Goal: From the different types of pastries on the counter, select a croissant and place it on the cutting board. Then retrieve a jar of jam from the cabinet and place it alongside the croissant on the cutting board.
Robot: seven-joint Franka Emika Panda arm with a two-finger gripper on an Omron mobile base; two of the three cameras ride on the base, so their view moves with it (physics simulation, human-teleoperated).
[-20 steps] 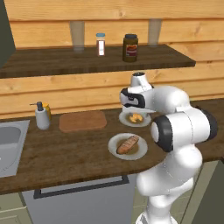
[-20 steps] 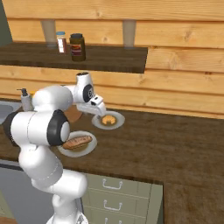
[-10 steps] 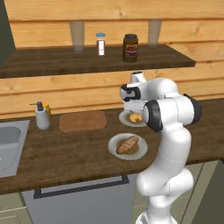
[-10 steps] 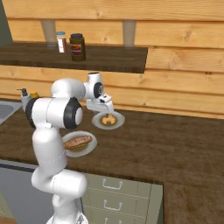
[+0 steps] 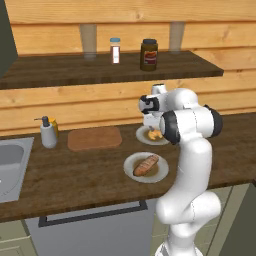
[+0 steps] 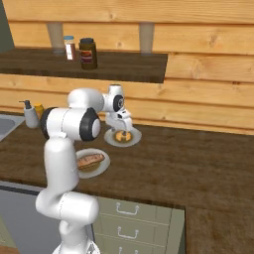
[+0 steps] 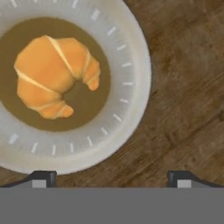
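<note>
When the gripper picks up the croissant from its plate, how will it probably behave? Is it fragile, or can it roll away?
The croissant looks small and puffy, so it is probably light and may crush under a hard squeeze. Its curved, ridged body with tapered tips lies flat in the dished plate, so it seems unlikely to roll. The open gripper is offset from it, so a closing finger might push it sideways.

Arm folded forward, gripper (image 7: 111, 177) pointing straight down, fingers spread wide, nothing between them.

the gripper (image 6: 120, 127) hangs over the croissant (image 7: 56, 76) on its plate (image 7: 131, 92); nothing stands between them.
</note>
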